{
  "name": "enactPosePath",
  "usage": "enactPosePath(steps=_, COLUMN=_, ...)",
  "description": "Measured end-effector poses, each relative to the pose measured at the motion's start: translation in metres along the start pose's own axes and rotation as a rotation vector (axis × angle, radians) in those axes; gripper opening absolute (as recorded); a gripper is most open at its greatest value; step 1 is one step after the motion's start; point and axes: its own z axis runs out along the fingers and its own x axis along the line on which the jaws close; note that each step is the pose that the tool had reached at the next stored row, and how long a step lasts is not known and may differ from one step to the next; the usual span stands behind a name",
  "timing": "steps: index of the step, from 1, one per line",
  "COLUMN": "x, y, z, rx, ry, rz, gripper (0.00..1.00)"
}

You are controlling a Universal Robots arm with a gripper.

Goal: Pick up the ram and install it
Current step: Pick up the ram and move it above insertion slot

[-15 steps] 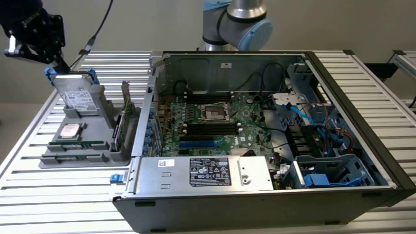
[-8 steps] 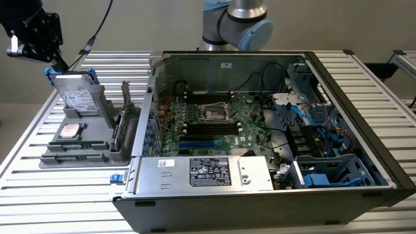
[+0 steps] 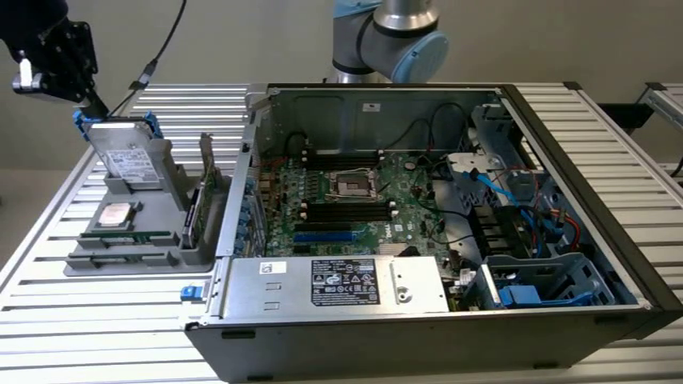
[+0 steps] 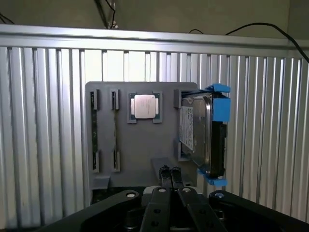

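A ribbed metal table (image 3: 64, 336) before a pale wall (image 3: 245, 40) carries an open computer case (image 3: 597, 264) at the exterior view's centre and right, and a grey tray (image 3: 160, 240) at its left. The tray holds a blue-bracketed drive (image 3: 126, 160), a processor (image 3: 115, 214) and, in its near slots at lower left, the ram (image 3: 128, 238), set on edge. The claw (image 4: 170, 173) hangs at the upper left over the tray's far end, fingers pressed together on nothing; the power supply label (image 3: 344, 282) is too small to read.

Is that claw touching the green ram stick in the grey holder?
Apart. In the wrist view the shut gripper sits well aside from the ram, with bare grey holder showing between them.
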Motion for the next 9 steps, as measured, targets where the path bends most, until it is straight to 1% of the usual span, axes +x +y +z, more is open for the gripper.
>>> enactPosePath(steps=3, x=-0.0001, y=0.0009, z=0.0002, rx=-0.0098, ry=0.0, rz=-0.022, gripper=0.1)
enactPosePath(steps=4, x=-0.0002, y=0.0013, z=0.0003, rx=-0.0137, ry=0.0001, rz=-0.028, gripper=0.1)
enactPosePath(steps=5, x=-0.0006, y=0.0016, z=0.0003, rx=-0.019, ry=0.0012, rz=-0.033, gripper=0.1)
enactPosePath(steps=6, x=-0.0014, y=0.0016, z=0.0005, rx=-0.0246, ry=0.0038, rz=-0.036, gripper=0.1)
enactPosePath(steps=7, x=-0.0029, y=0.0016, z=0.001, rx=-0.029, ry=0.009, rz=-0.037, gripper=0.1)
enactPosePath(steps=8, x=-0.0049, y=0.0017, z=0.0016, rx=-0.0321, ry=0.0153, rz=-0.037, gripper=0.1)
enactPosePath(steps=9, x=-0.0071, y=0.0016, z=0.0021, rx=-0.0336, ry=0.0207, rz=-0.037, gripper=0.1)
